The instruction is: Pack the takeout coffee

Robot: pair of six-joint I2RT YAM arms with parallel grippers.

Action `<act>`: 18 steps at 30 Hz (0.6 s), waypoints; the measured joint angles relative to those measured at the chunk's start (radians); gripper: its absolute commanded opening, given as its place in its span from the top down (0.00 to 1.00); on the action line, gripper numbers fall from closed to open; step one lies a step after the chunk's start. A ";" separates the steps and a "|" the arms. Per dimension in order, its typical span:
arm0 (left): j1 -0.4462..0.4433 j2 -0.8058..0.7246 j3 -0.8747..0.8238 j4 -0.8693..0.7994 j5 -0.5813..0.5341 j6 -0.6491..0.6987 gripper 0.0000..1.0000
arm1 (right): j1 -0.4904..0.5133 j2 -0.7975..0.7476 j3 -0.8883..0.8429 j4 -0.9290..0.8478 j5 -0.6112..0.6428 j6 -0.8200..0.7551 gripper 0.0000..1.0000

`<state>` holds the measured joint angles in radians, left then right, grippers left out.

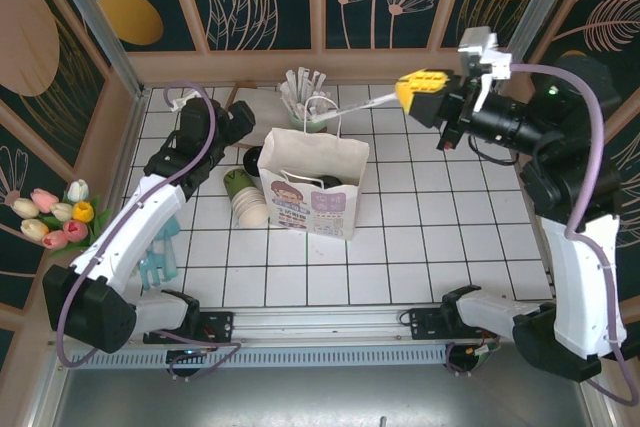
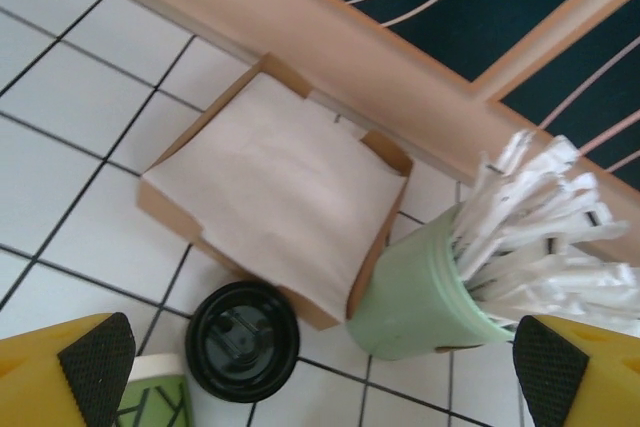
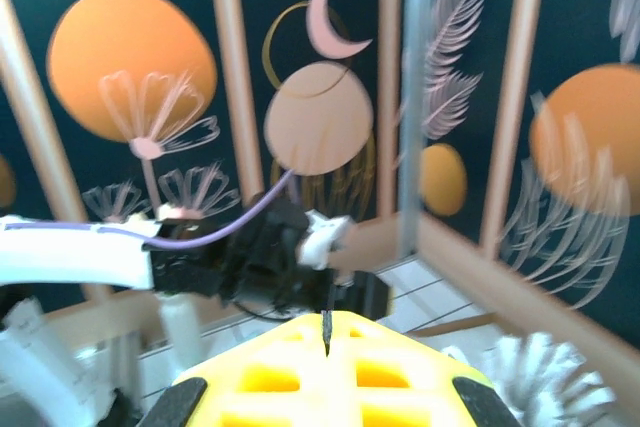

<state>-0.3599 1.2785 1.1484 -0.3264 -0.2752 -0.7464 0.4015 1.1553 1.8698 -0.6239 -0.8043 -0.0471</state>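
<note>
Left jaws: wide open and empty, pads low at either side of the wrist view.
Coffee: a loose black lid lay on the desk, seen from above. It sat between the pads, nearer the left one, and the coffee was already in the bag.
Step, as judged: bringing a straw to the bag with the right jaws.
Doing it well: keep the straw pinched until it is over the open bag mouth. Lower it in past the handles, then open the right jaws.
Left neighbour: green cup sat just beside the lid, by the left pad. Could not tell whether they touched.
Right neighbour: straw holder stood near the right pad, its straws splayed outward and easy to snag.
Behind: napkin tray lay just past the lid, then the wooden rail of the back wall. Little room that way.
Bag: bag stood upright with its mouth open and handles raised, nearer the arm bases than the loose lid.
Right jaws: shut, held high at back right. A white straw ran from them toward the bag handles.
Open room: bare desk lay right of the bag and in front of it. The safest route looked to be up, then over to the bag mouth, clear of the handles.
</note>
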 measured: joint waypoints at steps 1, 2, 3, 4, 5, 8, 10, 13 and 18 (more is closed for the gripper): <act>0.000 0.002 0.000 -0.012 -0.009 -0.005 0.01 | 0.020 0.005 -0.037 0.010 -0.014 0.002 1.00; 0.000 0.003 0.000 -0.021 -0.017 -0.008 0.02 | 0.044 0.013 -0.071 0.020 -0.024 0.003 1.00; 0.000 0.006 0.000 -0.031 -0.024 -0.011 0.02 | 0.073 0.026 -0.106 0.032 -0.029 0.003 1.00; 0.000 0.008 0.000 -0.040 -0.027 -0.016 0.01 | 0.101 0.042 -0.138 0.048 -0.031 0.002 1.00; 0.000 0.008 0.000 -0.046 -0.030 -0.018 0.01 | 0.125 0.063 -0.163 0.063 -0.030 0.003 1.00; 0.000 0.008 -0.005 -0.048 -0.029 -0.019 0.01 | 0.195 0.143 -0.259 0.136 0.008 0.003 1.00; 0.000 0.008 -0.009 -0.048 -0.029 -0.021 0.01 | 0.223 0.196 -0.287 0.161 0.034 0.003 1.00; 0.008 0.008 -0.015 -0.046 -0.029 -0.031 0.02 | 0.245 0.267 -0.292 0.200 0.048 0.002 1.00; 0.052 0.013 -0.047 -0.004 -0.022 -0.032 0.01 | 0.248 0.284 -0.405 0.301 0.048 0.001 0.96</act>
<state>-0.3077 1.2919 1.1019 -0.3302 -0.2970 -0.7780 0.6498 1.4391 1.4651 -0.3233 -0.7567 -0.0463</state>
